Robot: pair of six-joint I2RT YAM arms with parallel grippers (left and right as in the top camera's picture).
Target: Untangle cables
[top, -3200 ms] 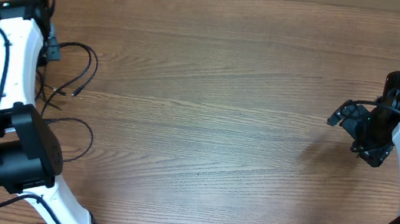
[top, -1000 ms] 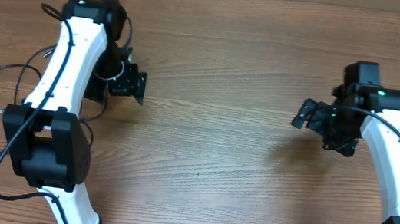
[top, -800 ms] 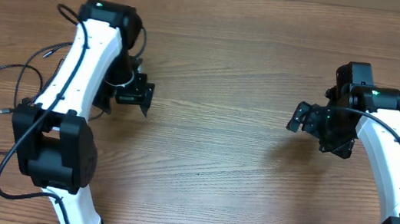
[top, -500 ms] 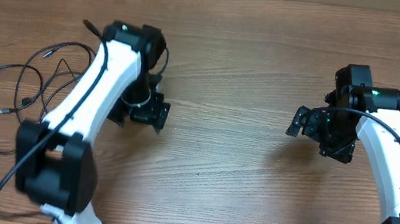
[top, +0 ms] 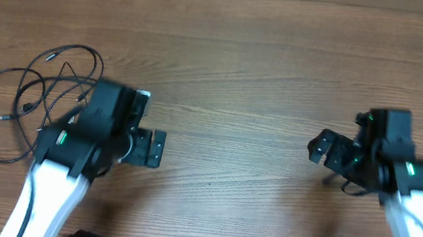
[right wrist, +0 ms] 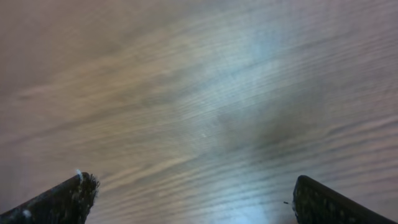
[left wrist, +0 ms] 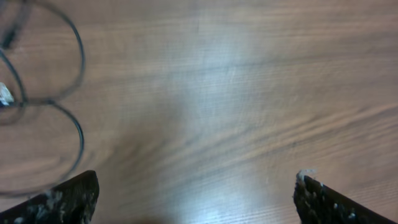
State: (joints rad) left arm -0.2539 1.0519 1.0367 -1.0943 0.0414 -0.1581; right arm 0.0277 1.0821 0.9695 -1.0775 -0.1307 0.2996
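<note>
Lettering on either arm is too small to read from overhead; the only markings that can be made out are green indicator lights (top: 371, 117) on both arms. Against the overhead view of half a second ago, the left arm (top: 67, 161) has drawn back toward its base. The left gripper (top: 160, 149) now sits higher above the table (top: 243, 65) and uncovers more of the cords. The right arm has likewise pulled back, while the right gripper (top: 318, 146) is close to its former spot. The cables (top: 35, 89) show the same layout as before: loose black loops spread flat on the left part of the table, several small plug ends lying free. They lie to the left of the left gripper, clear of its fingers, which point away toward the table's middle. From overhead the left arm's body overlaps the nearest loops. In the left wrist view two cable arcs (left wrist: 81, 134) and one silver plug (left wrist: 5, 94) show at the far left edge, blurred. The left gripper (left wrist: 196, 205) is spread wide with bare wood between its tips. The right gripper (right wrist: 193, 205) is equally spread, grasps nothing, and is well apart from the cables.
</note>
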